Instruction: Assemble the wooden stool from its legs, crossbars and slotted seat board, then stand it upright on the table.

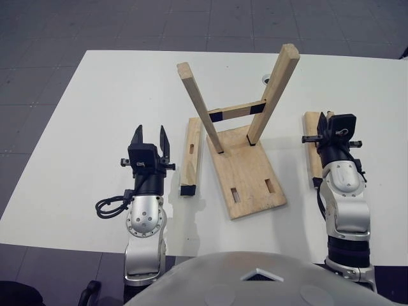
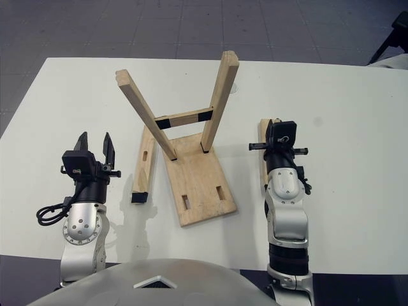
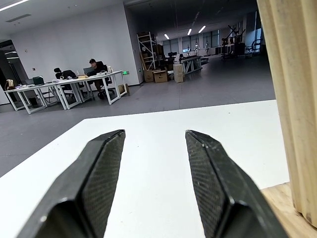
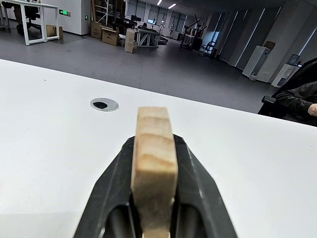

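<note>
The slotted seat board [image 1: 250, 182] lies flat in the middle of the table. Two legs [image 1: 199, 104] [image 1: 274, 91] stand in its far slots, leaning apart and joined by a crossbar [image 1: 236, 112] with black ends. A loose leg [image 1: 190, 157] lies just left of the board. My left gripper [image 1: 151, 139] is open beside that leg, with nothing between its fingers [image 3: 101, 178]. On the right, another leg [image 1: 311, 159] lies on the table, and my right gripper [image 1: 327, 122] is shut on a crossbar standing up from it.
A round cable hole [image 1: 265, 79] sits in the white table [image 1: 95, 115] behind the standing legs. A black cable [image 1: 111, 206] loops beside my left arm. The table's far edge [image 1: 191, 52] runs behind the stool parts.
</note>
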